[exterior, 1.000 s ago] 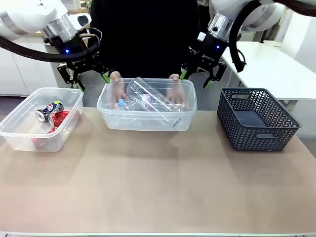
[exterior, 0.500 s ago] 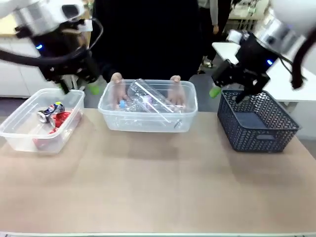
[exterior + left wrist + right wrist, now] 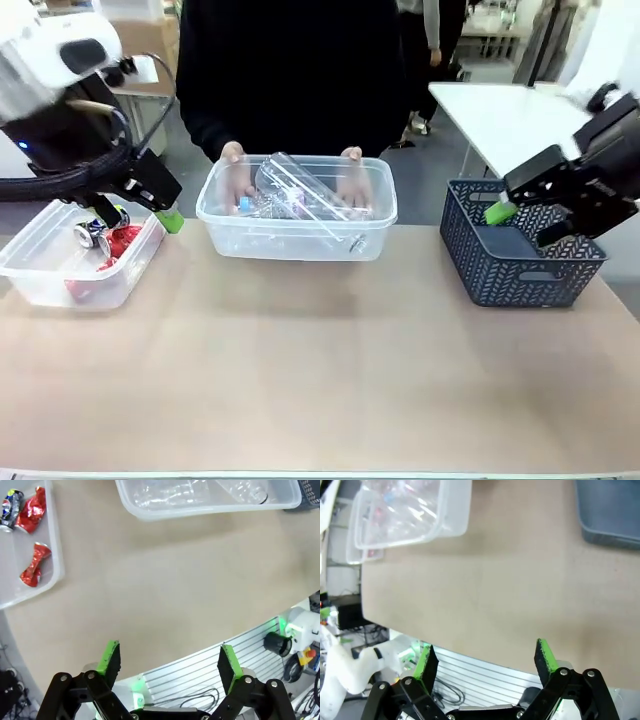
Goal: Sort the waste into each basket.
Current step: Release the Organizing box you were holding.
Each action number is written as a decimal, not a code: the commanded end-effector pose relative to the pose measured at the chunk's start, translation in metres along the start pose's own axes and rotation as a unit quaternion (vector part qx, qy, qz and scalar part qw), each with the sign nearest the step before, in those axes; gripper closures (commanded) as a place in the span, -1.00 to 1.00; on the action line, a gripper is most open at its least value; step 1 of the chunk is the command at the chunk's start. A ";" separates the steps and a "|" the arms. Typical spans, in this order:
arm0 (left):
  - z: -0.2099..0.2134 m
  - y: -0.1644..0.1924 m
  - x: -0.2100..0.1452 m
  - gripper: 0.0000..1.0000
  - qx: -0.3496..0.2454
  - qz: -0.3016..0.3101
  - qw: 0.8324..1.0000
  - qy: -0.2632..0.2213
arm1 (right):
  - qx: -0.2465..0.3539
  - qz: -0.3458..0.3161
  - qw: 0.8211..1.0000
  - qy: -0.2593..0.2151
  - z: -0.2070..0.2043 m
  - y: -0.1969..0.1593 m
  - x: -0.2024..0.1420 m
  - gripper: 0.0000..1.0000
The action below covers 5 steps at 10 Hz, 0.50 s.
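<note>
Bottles blur together inside the middle basket, hands half hidden behind it, while both grippers gape empty.

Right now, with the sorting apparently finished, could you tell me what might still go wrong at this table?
The person's hands grip the bottle tub between both arms, so either arm swinging back inward could strike them. The left end effector hangs open high above the table's near edge and could snag the can tub's rim if lowered toward it. The right end effector, also open, sits high above the table's near edge and could nudge the dark lattice basket if lowered toward it.
</note>
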<state>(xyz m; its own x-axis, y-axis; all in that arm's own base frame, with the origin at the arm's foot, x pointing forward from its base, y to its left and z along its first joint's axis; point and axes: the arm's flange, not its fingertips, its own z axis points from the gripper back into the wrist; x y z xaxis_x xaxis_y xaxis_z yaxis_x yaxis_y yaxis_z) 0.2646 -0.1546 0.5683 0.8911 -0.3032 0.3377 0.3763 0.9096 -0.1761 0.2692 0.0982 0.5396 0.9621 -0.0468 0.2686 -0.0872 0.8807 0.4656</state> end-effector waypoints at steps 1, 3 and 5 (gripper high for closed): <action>0.010 0.002 0.010 -1.00 0.005 0.001 1.000 0.000 | 0.003 0.009 1.000 0.016 -0.008 0.004 0.006 -1.00; 0.001 0.003 -0.014 -1.00 -0.073 -0.047 0.996 -0.001 | 0.056 -0.005 0.998 0.028 0.001 -0.007 -0.001 -1.00; 0.017 0.048 -0.064 -1.00 -0.294 0.005 0.953 -0.077 | 0.345 -0.134 0.923 0.108 0.051 -0.066 0.001 -1.00</action>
<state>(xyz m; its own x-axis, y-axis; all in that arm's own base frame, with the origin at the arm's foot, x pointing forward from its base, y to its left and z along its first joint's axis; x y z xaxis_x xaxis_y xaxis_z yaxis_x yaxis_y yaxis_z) 0.2430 -0.1294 0.5680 0.8596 -0.3070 0.4084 0.4781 0.7651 -0.4313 0.2637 0.0596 0.5443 0.9898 -0.0334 0.1382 -0.0777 0.6872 0.7223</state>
